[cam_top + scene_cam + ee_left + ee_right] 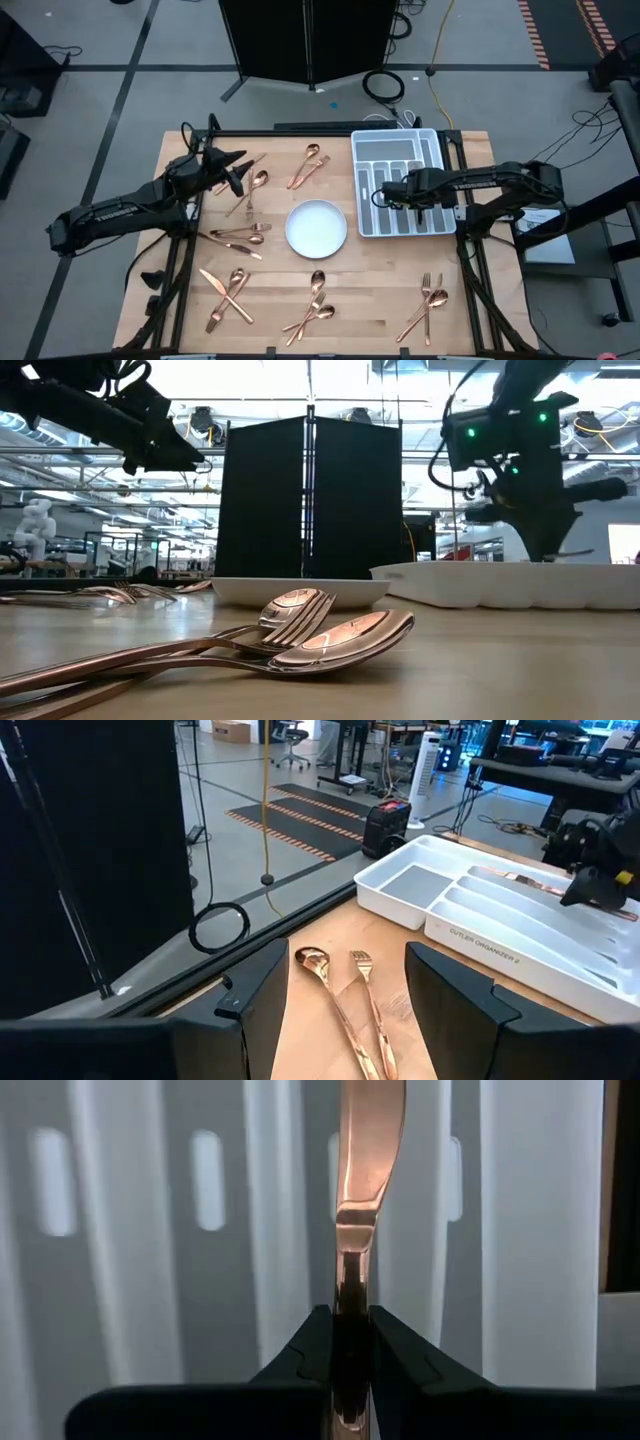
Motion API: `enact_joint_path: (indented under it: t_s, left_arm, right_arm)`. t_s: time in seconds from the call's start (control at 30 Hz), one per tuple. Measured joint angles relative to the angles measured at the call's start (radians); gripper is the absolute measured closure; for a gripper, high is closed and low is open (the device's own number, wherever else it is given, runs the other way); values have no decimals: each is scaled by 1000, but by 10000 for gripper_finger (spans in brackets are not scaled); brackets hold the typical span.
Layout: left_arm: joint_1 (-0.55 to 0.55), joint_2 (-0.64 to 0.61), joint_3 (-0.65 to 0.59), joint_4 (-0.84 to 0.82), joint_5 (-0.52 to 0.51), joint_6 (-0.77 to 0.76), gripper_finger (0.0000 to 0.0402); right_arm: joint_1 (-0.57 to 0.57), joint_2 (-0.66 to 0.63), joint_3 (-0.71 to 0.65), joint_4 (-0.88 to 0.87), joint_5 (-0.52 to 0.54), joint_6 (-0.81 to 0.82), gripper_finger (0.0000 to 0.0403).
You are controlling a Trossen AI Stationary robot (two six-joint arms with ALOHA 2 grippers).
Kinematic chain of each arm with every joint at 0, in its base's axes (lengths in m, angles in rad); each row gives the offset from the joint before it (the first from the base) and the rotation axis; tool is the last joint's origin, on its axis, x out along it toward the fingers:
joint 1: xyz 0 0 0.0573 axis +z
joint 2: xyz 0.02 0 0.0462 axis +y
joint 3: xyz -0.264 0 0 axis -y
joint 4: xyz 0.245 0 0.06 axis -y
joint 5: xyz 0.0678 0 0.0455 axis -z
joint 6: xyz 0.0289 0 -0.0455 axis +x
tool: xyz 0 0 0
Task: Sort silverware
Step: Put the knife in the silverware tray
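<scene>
Right gripper [350,1342] clenches a copper knife [362,1180] above the cutlery tray [437,180]; misaligned release straddles a divider. Left gripper [345,995] hovers released.

"CUTLERY ORGANIZER" lettering on white tray [480,935] wall, last characters unclear

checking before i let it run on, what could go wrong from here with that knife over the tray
The right hand pinches the knife only by the handle just behind the blade over the tray, so it could swivel and land across a divider instead of inside one slot. The left hand hangs open over a spoon and fork lying close together, so a grab might catch both.
</scene>
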Motion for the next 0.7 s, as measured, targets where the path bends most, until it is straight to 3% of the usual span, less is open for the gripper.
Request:
enact_joint_path:
  t_s: [0.33, 0.7]
  left_arm:
    - [0, 5, 0, 1, 0, -1, 204]
    - [0, 6, 0, 1, 0, 0, 204]
  right_arm:
    - [-25, 0, -56, 37, -1, -4, 376]
    - [-25, 0, -61, 61, 4, -27, 303]
